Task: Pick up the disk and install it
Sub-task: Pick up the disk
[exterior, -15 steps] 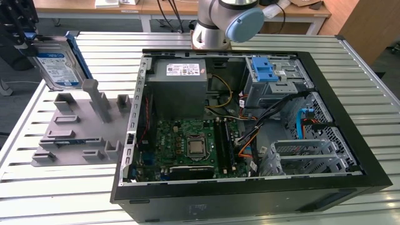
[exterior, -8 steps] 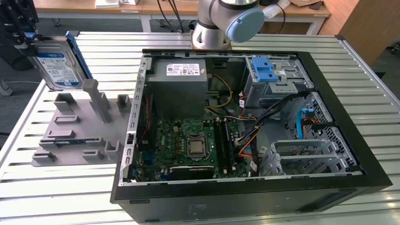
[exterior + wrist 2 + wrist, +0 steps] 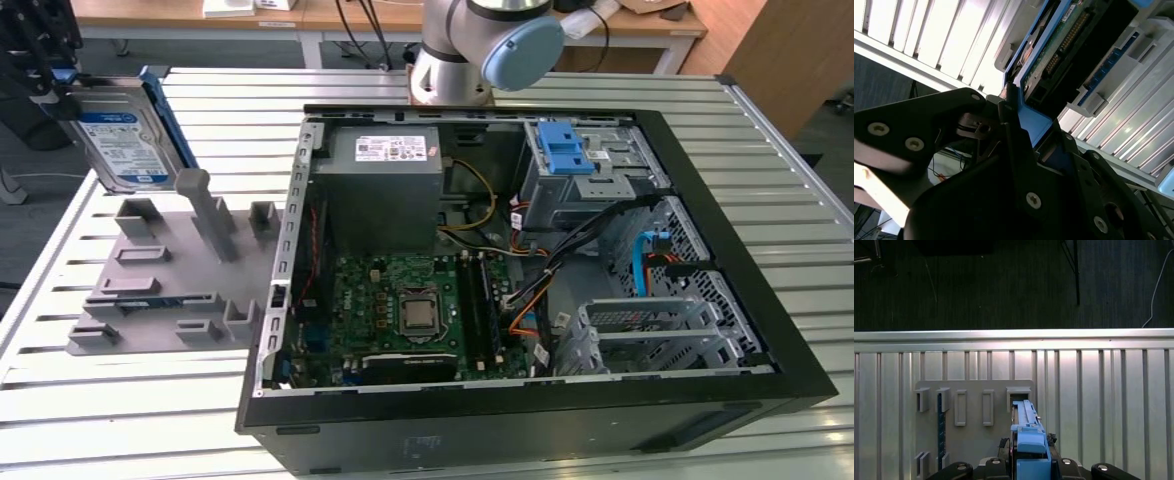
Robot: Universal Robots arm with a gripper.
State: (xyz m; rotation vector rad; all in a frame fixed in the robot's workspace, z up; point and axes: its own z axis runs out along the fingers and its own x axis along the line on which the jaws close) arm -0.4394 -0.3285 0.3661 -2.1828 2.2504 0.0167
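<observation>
Exterior view: most of the slatted metal table (image 3: pixel 787 180) is taken up by the open computer case (image 3: pixel 534 425), laid on its side at centre and right, presumably so that its bays are reachable from above. A grey slotted rack (image 3: pixel 147 290) is set at the left of the frame, its slots apparently made to keep parts on edge. The disk (image 3: pixel 120 135) is held upright at upper left, above the rack and clear of it, label towards the camera. The arm's base (image 3: pixel 467 60) is mounted at top centre. The arm is judged to be reached across to the upper-left corner. The gripper (image 3: pixel 54 75) is clenched on the disk's upper edge. In the second wrist view the fingers (image 3: pixel 1019 170) are pressed onto the blue frame, probably to spare the drive body.
</observation>
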